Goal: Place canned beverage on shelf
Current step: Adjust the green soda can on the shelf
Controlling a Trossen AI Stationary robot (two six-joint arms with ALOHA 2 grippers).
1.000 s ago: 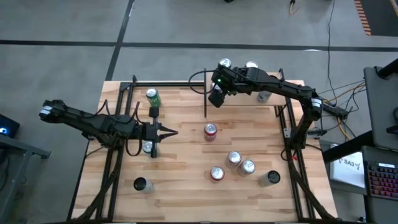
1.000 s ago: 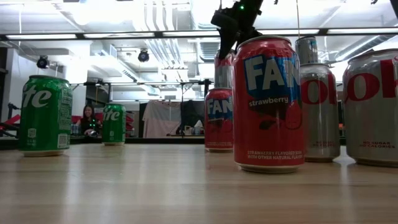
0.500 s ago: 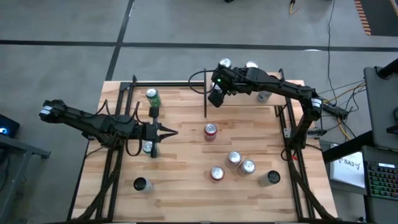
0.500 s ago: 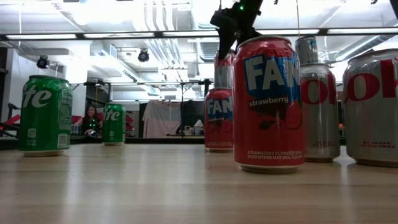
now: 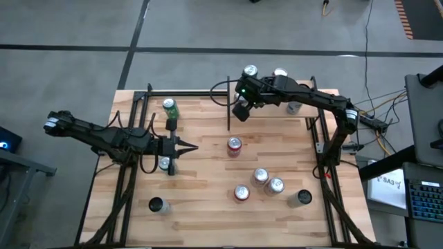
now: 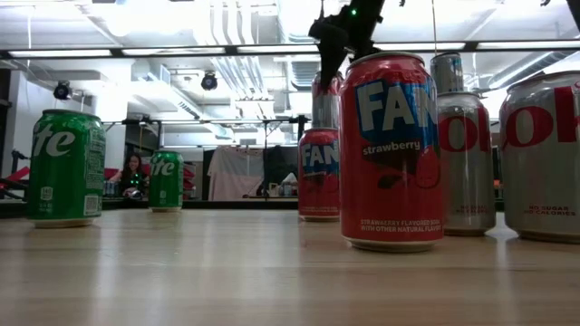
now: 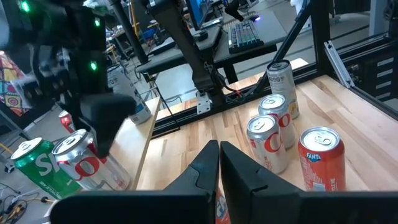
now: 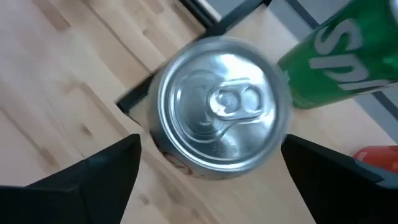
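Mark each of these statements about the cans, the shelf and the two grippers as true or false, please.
1. The right gripper is open, its fingers on either side of a silver-topped can. True.
2. The left gripper is open wide. False: its fingers are shut together.
3. A green soda can stands beside the silver-topped can. True.
4. The left gripper holds a red strawberry soda can. False: that can stands free on the wooden tabletop.
5. All cans on the tabletop are green. False: red and silver ones stand there too.
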